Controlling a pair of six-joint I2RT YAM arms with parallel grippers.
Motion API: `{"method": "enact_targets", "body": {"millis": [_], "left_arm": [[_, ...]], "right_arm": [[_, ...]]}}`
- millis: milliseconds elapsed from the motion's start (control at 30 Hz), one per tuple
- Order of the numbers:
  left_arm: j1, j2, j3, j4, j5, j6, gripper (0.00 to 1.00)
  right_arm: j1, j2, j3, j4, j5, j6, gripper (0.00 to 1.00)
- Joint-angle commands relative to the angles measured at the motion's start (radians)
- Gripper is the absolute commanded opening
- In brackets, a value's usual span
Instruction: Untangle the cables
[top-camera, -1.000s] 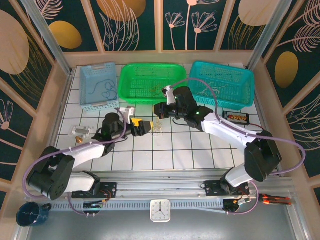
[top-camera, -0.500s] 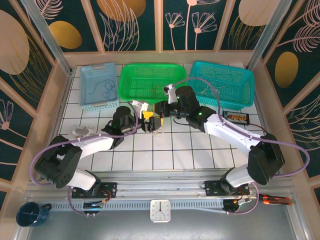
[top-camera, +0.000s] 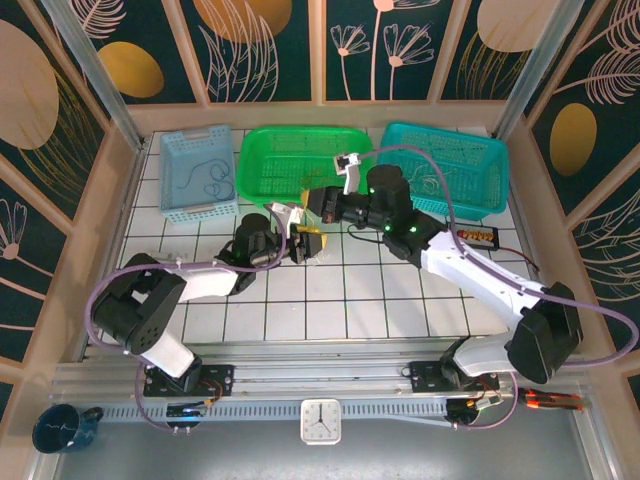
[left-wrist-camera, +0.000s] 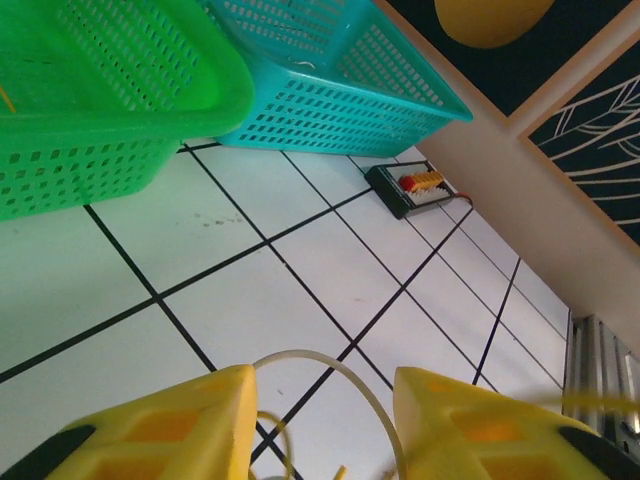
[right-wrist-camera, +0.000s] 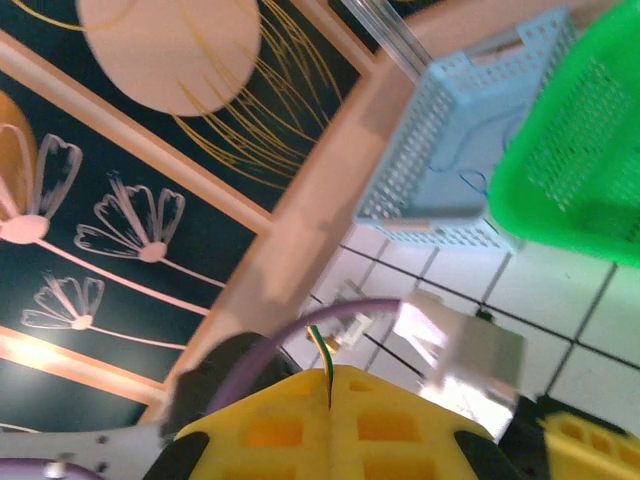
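Observation:
The cables are thin curly wires bunched on the white tiles (top-camera: 318, 238) between my two grippers. In the left wrist view a whitish cable loop (left-wrist-camera: 335, 366) arches from one yellow finger (left-wrist-camera: 170, 425) to the other, with a tan-gold strand (left-wrist-camera: 272, 425) beside it. My left gripper (left-wrist-camera: 325, 420) (top-camera: 302, 243) sits low around them, jaws still apart. My right gripper (top-camera: 318, 208) (right-wrist-camera: 330, 372) hovers just behind and above, shut on a thin green-and-yellow cable end (right-wrist-camera: 322, 345) that sticks out of the closed pads.
Three baskets line the back: light blue (top-camera: 198, 172), holding a dark wire, green (top-camera: 300, 165) and teal (top-camera: 445, 165). A small black board with red and yellow connectors (top-camera: 472, 235) (left-wrist-camera: 420, 188) lies at the right. Wooden walls border the tiles.
My left gripper has slid right to the cable bunch and its jaws have narrowed around the loop. My right gripper, still shut on its cable, has risen.

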Motion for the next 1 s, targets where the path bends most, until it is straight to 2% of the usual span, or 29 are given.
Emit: {"method": "enact_targets", "body": {"millis": [0,133,367,567,700,967], "left_arm": [[-0.004,0.030,-0.024,0.101,0.030,-0.022,0.35],[-0.004,0.047,-0.048,0.127,0.030,-0.037,0.27],[-0.004,0.051,-0.091,0.156,0.023,-0.052,0.22],[-0.004,0.007,-0.124,0.167,0.016,-0.076,0.23],[-0.005,-0.047,-0.144,0.158,0.003,-0.095,0.31],[-0.004,-0.180,-0.179,0.066,-0.087,-0.126,0.64]], "right_arm": [[-0.013,-0.045,0.044,0.129,-0.020,0.071,0.00],[-0.034,-0.060,0.051,0.187,-0.024,0.117,0.00],[-0.100,-0.059,0.068,0.226,-0.009,0.144,0.00],[-0.180,0.011,0.082,0.237,-0.027,0.140,0.00],[-0.227,0.098,0.116,0.235,-0.027,0.114,0.00],[-0.264,0.379,0.277,0.154,0.038,0.009,0.00]]}}
